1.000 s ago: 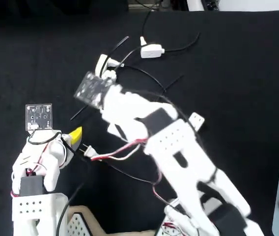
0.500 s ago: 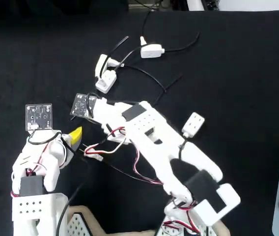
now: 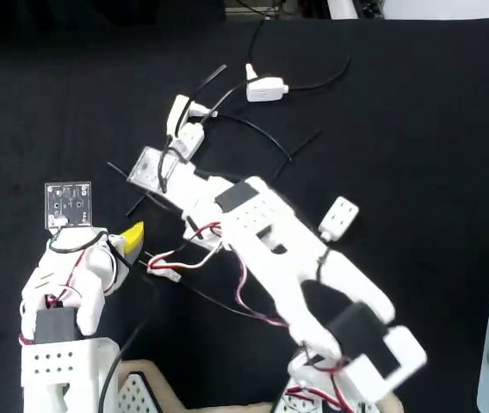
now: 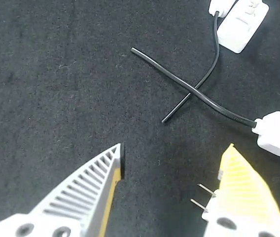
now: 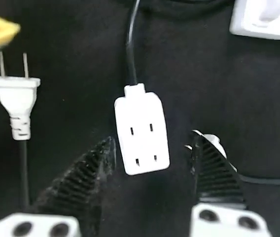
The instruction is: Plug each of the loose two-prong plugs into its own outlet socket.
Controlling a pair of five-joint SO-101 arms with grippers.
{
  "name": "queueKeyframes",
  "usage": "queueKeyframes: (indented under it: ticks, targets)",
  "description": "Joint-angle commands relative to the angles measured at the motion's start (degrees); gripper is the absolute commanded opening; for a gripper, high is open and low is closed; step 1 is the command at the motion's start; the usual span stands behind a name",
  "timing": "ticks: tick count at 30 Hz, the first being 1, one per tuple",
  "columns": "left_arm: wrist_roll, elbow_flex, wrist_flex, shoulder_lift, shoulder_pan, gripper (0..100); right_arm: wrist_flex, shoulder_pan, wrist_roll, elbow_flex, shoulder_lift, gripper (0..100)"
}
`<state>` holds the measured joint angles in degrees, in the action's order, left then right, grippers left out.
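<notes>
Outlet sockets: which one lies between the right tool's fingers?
The white socket block on the black cord: it lies inside the open right tool, while the other socket lies farther off.

Both arms are white moulded plastic with black servo blocks between the segments. The left arm [image 3: 64,297] has a black cable [image 3: 77,243] looped over its wrist, and rows of small round holes dot its base plate [image 3: 55,366]. Red and white wires [image 3: 201,255] trail beneath the right arm [image 3: 283,245]. The left gripper [image 4: 175,153] has a white ribbed finger [image 4: 81,197] edged in yellow and a yellow finger [image 4: 241,187]. The right gripper [image 5: 152,140] has dark ribbed fingers [image 5: 78,185] on white mounts.
</notes>
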<state>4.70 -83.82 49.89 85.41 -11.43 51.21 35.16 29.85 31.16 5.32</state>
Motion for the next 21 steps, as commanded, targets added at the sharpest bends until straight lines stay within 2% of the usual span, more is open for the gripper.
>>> queueKeyframes:
  ticks: [1,6,11,14,21]
  targets:
    - [-0.18,0.66,0.35,0.62,-0.75,31,2.90,0.00,-5.01,-0.75,7.16,23.3]
    - [2.99,2.15,0.88,0.00,-0.66,31,6.68,-5.01,-18.02,-0.40,13.49,23.3]
    - [9.14,7.52,6.07,-0.09,-0.31,31,7.12,-12.22,-30.24,2.86,13.85,23.3]
    - [16.00,10.51,7.38,-0.09,-0.13,31,3.43,-15.21,-32.97,6.29,13.85,23.3]
    - [29.45,15.78,6.95,-5.19,2.24,28,-7.21,-19.25,-33.85,12.53,13.85,23.3]
